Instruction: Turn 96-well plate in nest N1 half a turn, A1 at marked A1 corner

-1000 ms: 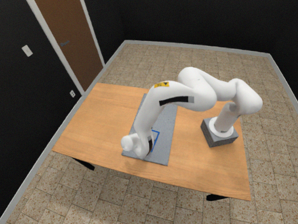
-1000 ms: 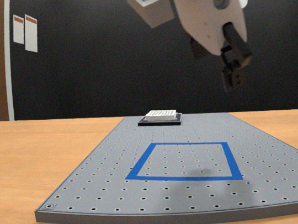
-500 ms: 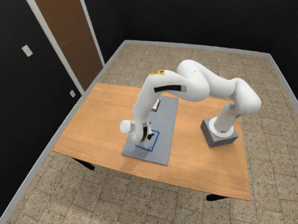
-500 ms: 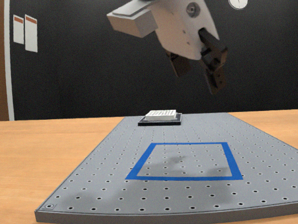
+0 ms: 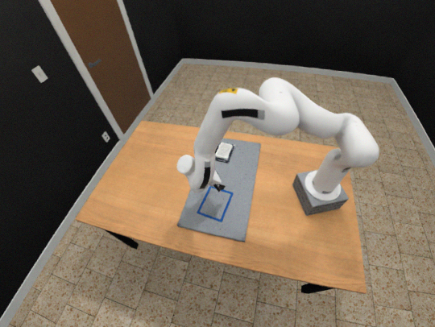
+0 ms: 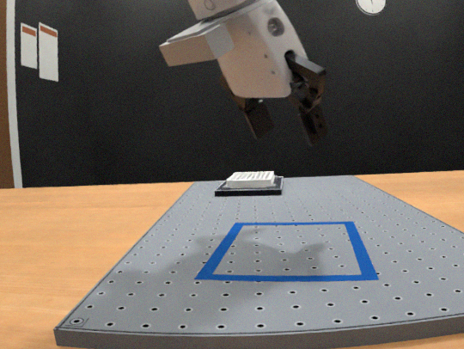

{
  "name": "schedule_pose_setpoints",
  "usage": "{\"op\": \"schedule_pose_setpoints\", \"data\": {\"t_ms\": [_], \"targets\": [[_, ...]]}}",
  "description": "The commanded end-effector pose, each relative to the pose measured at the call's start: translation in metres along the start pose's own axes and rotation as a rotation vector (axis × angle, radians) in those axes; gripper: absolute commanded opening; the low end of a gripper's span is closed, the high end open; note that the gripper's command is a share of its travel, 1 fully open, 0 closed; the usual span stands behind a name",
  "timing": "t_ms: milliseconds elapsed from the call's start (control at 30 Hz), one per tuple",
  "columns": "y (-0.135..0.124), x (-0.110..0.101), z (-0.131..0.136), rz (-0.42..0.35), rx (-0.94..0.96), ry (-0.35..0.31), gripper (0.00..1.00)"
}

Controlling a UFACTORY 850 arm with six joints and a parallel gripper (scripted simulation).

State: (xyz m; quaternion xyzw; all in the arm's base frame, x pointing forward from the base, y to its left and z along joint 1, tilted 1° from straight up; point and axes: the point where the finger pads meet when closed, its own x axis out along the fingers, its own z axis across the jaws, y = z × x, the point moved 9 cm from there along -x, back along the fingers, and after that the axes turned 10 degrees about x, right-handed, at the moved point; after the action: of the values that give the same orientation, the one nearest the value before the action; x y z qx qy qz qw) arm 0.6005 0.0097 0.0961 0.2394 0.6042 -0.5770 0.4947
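Observation:
A white 96-well plate (image 5: 224, 151) (image 6: 251, 178) sits in the dark plate nest N1 (image 5: 222, 159) (image 6: 249, 192) at the far end of the grey perforated board (image 5: 242, 181) (image 6: 399, 241). I cannot make out its cut-off corner or the A1 mark. My gripper (image 5: 217, 186) (image 6: 287, 129) is open and empty. It hangs in the air, tilted, above the far edge of the blue marked rectangle (image 5: 226, 206) (image 6: 216, 260), well short of the plate and high above the board.
The board lies on a wooden table (image 5: 129, 177) (image 6: 64, 232). The robot base (image 5: 320, 197) stands on a grey block to the right of the board. The arm arches over the board's far half.

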Motion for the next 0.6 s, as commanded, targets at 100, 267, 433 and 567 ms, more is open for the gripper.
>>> {"op": "schedule_pose_setpoints", "data": {"t_ms": [100,267,433,567], "targets": [[-0.002,0.007,0.025,0.033,-0.077,0.047,1.0],[-0.008,0.016,0.053,0.085,-0.172,0.09,1.0],[-0.013,0.023,0.076,0.132,-0.245,0.115,1.0],[-0.019,0.03,0.097,0.175,-0.307,0.131,1.0]]}}
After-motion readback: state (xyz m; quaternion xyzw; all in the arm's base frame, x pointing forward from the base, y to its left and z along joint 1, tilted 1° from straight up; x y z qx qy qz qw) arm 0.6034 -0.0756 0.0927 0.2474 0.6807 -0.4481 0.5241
